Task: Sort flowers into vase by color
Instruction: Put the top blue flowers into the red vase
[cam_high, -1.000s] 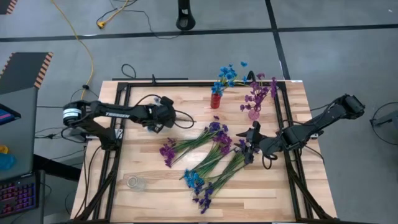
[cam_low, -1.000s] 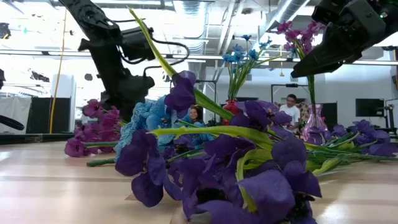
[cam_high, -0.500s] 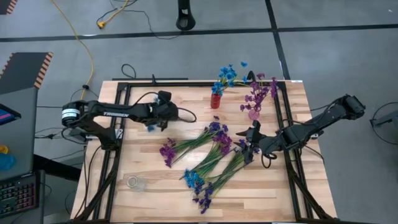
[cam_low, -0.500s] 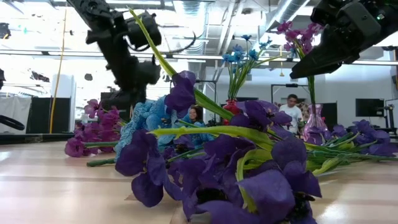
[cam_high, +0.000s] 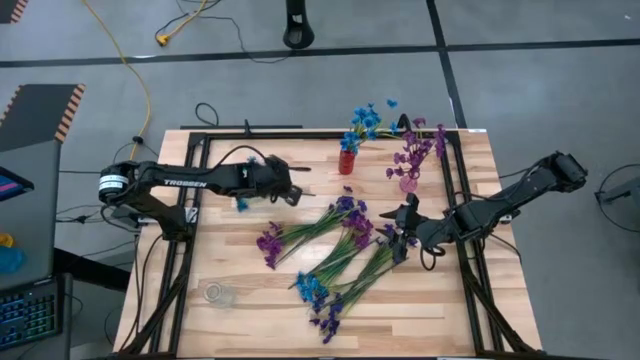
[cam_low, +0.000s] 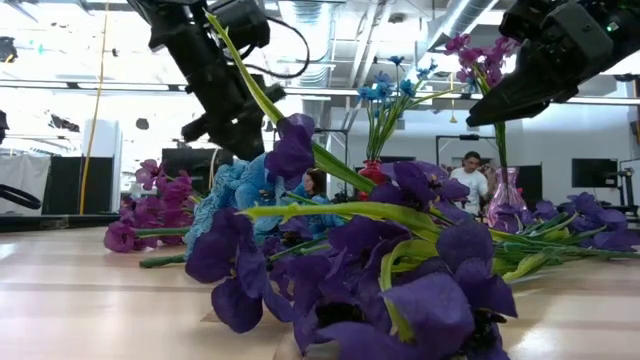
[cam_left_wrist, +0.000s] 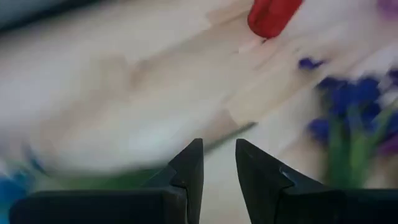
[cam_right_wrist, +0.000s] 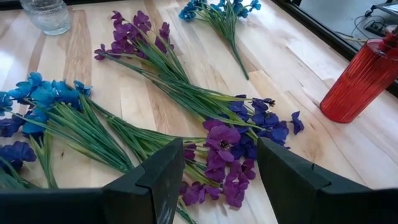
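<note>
Loose flowers lie in a heap mid-table: magenta blossoms (cam_high: 268, 245), indigo blossoms (cam_high: 350, 210) and blue blossoms (cam_high: 310, 290). One blue flower (cam_high: 242, 204) lies apart on the boards, left of the heap. My left gripper (cam_high: 291, 191) hangs above the table to the right of that flower's blossom, its fingers (cam_left_wrist: 193, 162) a narrow gap apart with nothing between them. My right gripper (cam_high: 404, 222) hovers open over the heap's right end, above magenta and indigo blossoms (cam_right_wrist: 224, 146). A red vase (cam_high: 346, 162) holds blue flowers. A pink vase (cam_high: 408, 183) holds magenta ones.
An empty glass vase (cam_high: 218, 293) stands near the front left. A black frame (cam_high: 190, 200) runs along the table's sides and far edge. Bare boards lie at the front right and far left. People (cam_low: 465, 170) show in the room beyond the table.
My left gripper has risen and gone toward the table's right edge, nearer the red vase, rolling about its own axis. The lone blue flower has stayed where it lay.
</note>
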